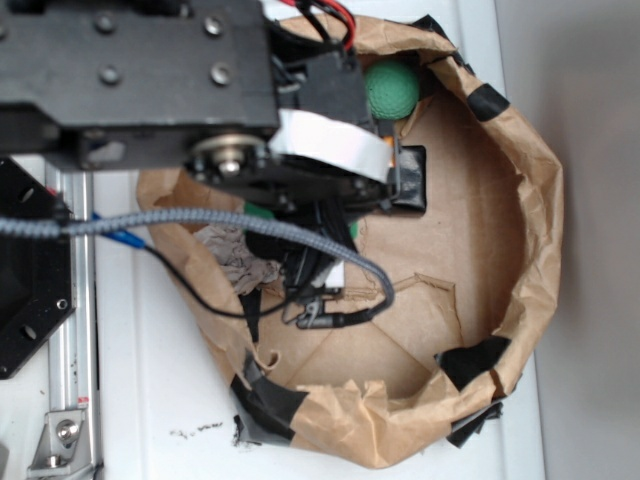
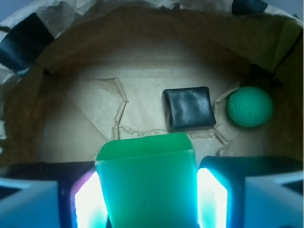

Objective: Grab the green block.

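The green block (image 2: 146, 180) is a smooth bright green slab that fills the bottom centre of the wrist view. It stands between my two glowing fingers (image 2: 88, 202), and both pads press against its sides. My gripper (image 2: 147, 192) is shut on it, above the brown paper floor. From the exterior view the arm hides the gripper, and only a green sliver of the block (image 1: 261, 211) shows under the arm.
A crumpled brown paper wall (image 1: 535, 230) with black tape patches rings the work area. A black pouch (image 2: 188, 108) lies just beyond the block, and a round dimpled green ball (image 2: 250, 107) sits to its right near the wall. Cables (image 1: 330, 255) hang from the arm.
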Robot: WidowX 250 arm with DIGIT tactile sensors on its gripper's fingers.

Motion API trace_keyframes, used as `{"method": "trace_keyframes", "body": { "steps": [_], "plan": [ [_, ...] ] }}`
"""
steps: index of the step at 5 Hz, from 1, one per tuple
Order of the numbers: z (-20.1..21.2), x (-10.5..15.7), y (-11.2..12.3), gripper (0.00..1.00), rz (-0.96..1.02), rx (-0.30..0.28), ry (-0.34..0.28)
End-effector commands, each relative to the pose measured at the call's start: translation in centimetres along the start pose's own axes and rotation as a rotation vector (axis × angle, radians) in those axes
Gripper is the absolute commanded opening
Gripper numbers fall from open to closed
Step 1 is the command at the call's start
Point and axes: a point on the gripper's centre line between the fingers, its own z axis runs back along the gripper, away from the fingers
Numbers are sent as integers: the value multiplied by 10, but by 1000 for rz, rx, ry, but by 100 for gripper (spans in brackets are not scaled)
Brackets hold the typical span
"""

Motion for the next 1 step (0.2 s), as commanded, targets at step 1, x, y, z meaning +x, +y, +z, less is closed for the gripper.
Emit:
{"method": "trace_keyframes", "body": {
  "steps": [1],
  "plan": [
    [27, 15, 11, 0, 51, -19, -79]
  ]
}}
